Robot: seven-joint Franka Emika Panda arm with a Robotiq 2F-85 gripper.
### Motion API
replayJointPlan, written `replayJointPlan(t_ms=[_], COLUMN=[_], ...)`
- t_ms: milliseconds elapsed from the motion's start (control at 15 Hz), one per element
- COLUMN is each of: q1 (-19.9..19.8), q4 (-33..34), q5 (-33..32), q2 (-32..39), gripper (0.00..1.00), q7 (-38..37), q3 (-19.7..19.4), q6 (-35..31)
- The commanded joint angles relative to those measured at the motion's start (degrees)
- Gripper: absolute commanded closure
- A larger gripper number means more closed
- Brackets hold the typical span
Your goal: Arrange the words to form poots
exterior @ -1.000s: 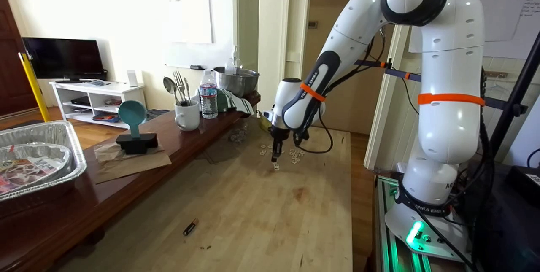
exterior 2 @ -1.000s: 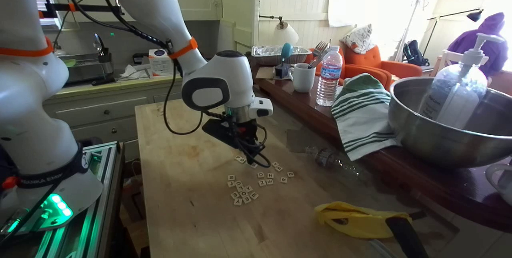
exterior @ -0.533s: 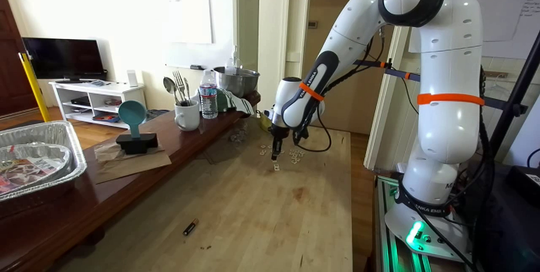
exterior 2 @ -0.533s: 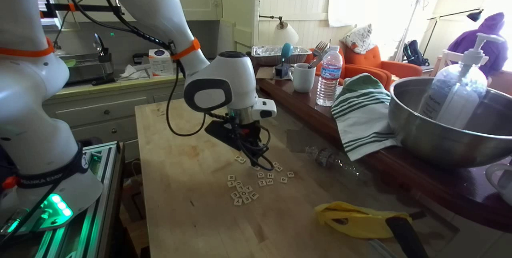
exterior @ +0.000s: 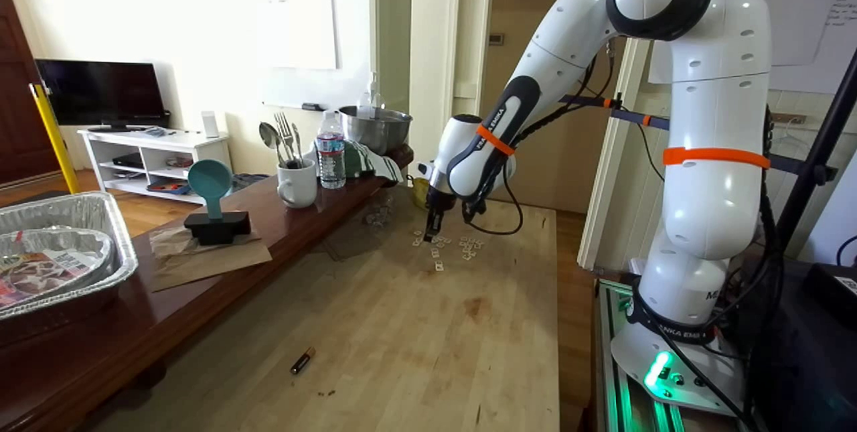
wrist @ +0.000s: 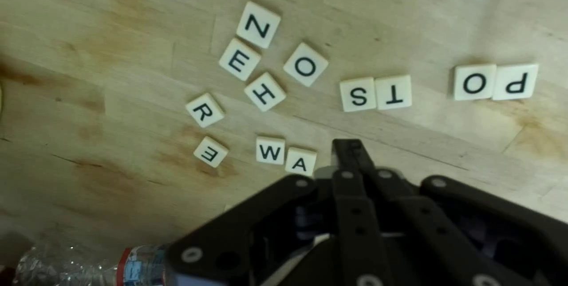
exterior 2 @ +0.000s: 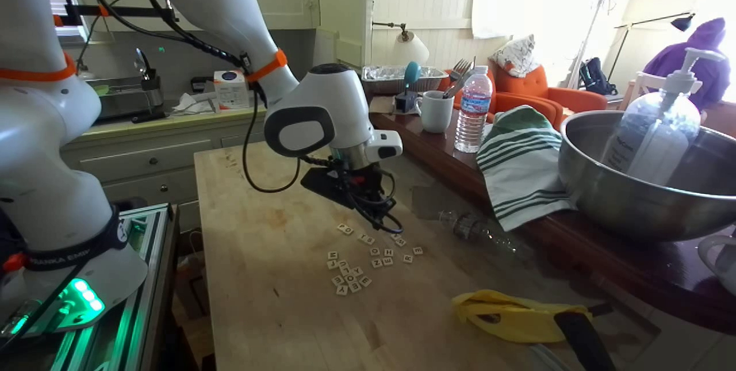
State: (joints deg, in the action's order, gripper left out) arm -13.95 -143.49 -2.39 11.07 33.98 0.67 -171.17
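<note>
Ivory in the wrist view, the loose O tile [wrist: 306, 65] lies ahead-left of our clenched, empty jaws. We judge it belongs ahead-right, between tiles TS [wrist: 378, 93] and PO [wrist: 490, 82].

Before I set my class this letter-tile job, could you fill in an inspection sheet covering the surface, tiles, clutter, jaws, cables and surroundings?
Surface: wooden table, with brownish stains.
Letter tiles: scattered; in the wrist view, P adjoins an O, T adjoins S, with a gap between the pairs; POOTS not yet formed.
Clutter: what looks like a battery, a yellow item and a clear bottle lying on its side.
Jaws: shut; nothing seen between them.
Cables: a black cable hangs in a loose loop.
Surroundings: dark wooden ledge bearing a mug, an upright water bottle and a steel bowl.
</note>
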Motion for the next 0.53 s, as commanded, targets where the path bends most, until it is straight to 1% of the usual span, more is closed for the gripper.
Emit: replayJointPlan(t_ms=[0, 133, 467], q1=[-0.78, -0.68, -0.98], q4=[0.68, 0.99, 1.41], q5=[-0.02, -1.53, -2.42], q2=[1.50, 2.09, 3.04], gripper=[1.00, 1.00, 1.00], q7=[0.26, -0.97, -1.08], q3=[-0.90, -2.13, -3.30], q6=[-1.23, -1.62, -1.74])
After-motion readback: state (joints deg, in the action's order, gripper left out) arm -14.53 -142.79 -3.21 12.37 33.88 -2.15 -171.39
